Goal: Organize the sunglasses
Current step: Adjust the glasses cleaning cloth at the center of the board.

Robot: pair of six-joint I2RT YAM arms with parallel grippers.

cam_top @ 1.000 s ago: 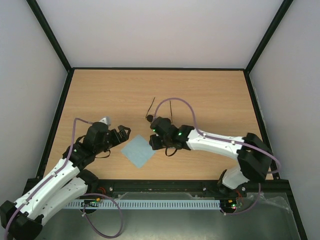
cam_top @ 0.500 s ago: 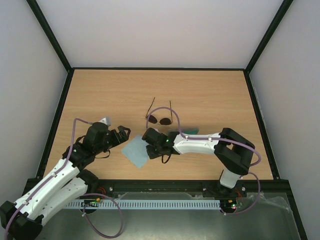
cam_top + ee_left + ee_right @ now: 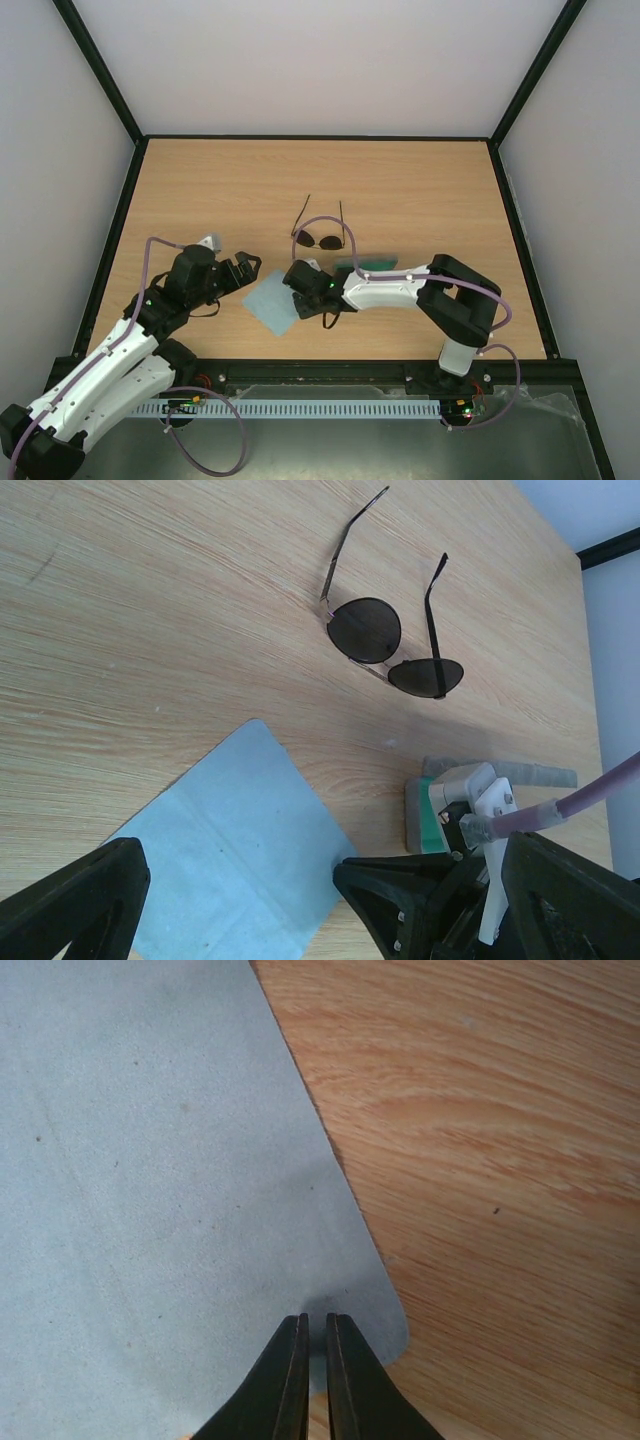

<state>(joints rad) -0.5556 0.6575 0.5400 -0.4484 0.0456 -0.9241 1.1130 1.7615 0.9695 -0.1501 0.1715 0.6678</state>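
The sunglasses (image 3: 322,240) (image 3: 395,650) lie on the wooden table with their temple arms unfolded and pointing away from me. No gripper touches them. A light blue cloth (image 3: 270,303) (image 3: 230,850) (image 3: 150,1160) lies flat nearer the arms. My right gripper (image 3: 297,298) (image 3: 316,1325) is down at the cloth's right corner, its jaws drawn almost together just above the fabric. My left gripper (image 3: 250,272) (image 3: 325,920) hangs wide open just left of the cloth, holding nothing.
A grey case with a green lining (image 3: 372,262) (image 3: 420,815) lies right of the sunglasses, partly hidden under the right arm. The right gripper's black body (image 3: 420,900) sits between the left gripper's fingers in that view. Black frame rails border the table.
The right gripper has moved from beside the sunglasses toward me and left, down to the cloth's corner, closing its jaws. The sunglasses now show fully. The left arm has stayed still.
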